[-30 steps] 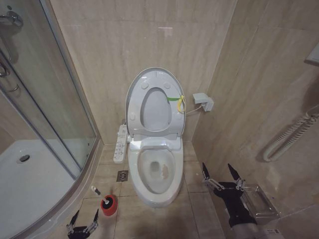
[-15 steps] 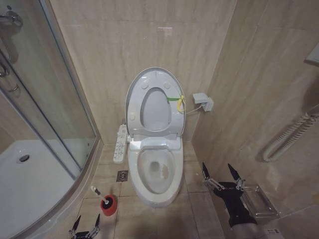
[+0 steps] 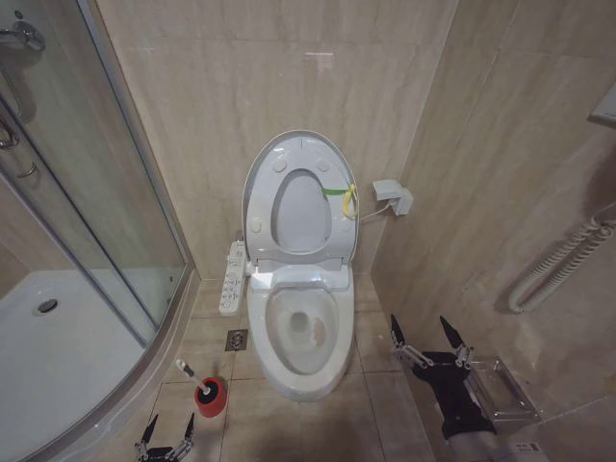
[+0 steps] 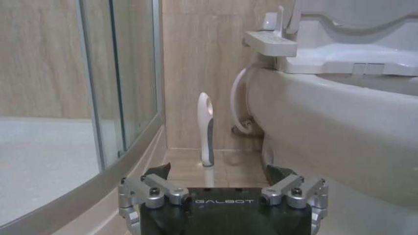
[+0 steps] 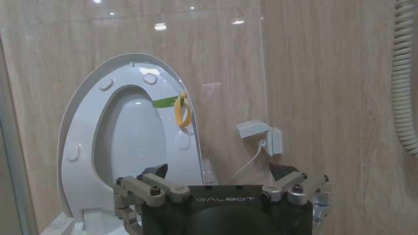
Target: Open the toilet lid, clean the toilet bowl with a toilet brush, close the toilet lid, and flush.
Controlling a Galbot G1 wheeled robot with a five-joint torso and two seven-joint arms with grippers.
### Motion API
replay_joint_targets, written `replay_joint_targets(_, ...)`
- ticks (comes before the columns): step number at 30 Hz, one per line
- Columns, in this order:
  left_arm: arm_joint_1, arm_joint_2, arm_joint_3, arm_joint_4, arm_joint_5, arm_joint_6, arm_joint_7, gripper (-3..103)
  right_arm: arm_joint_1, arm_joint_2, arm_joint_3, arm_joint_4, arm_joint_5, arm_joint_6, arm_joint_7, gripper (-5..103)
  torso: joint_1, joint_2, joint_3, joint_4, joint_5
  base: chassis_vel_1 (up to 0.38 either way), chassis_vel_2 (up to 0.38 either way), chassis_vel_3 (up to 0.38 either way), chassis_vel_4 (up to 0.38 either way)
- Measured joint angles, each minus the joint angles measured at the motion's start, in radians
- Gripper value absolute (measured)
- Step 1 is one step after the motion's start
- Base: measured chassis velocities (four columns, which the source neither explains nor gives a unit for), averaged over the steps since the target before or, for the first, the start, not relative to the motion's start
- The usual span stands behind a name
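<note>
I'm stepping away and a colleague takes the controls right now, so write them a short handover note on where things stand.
Left gripper: open, holding nothing, low near the floor just in front of the toilet brush.
Right gripper: open, holding nothing, parked to the right of the toilet bowl.
Toilet lid: raised with the seat, leaning against the wall.
Brush: standing in its red holder on the floor to the left of the bowl, handle tilted.
Done: lid opened.
Left: by the pictures alone I cannot tell whether the bowl was scrubbed; lid not closed, flush still to do.
</note>
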Motion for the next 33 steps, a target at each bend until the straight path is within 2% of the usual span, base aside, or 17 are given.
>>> replay_joint_targets(8,-0.03,0.014,0.0,0.029,-0.011,0.0,0.0,98,0.0,0.0,0.0,0.0,0.0,0.0,0.0,100,0.0,0.0,0.0,0.0002,0.0001,0.0,0.0,0.0,0.0)
replay_joint_targets(20,-0.192,0.026,0.025,0.173,0.009,0.009,0.033,99,0.0,0.0,0.0,0.0,0.0,0.0,0.0,100,0.0,0.0,0.0,0.0,0.0001,0.0,0.0,0.0,0.0)
replay_joint_targets(30,-0.259,0.043,0.023,0.222,0.018,0.024,0.034,101,0.0,0.0,0.0,0.0,0.0,0.0,0.0,100,0.0,0.0,0.0,0.0001,0.0,0.0,0.0,0.0,0.0)
replay_joint_targets(33,-0.277,0.055,0.025,0.237,0.018,0.024,0.04,98,0.0,0.0,0.0,0.0,0.0,0.0,0.0,100,0.0,0.0,0.0,0.0001,0.0,0.0,0.0,0.0,0.0)
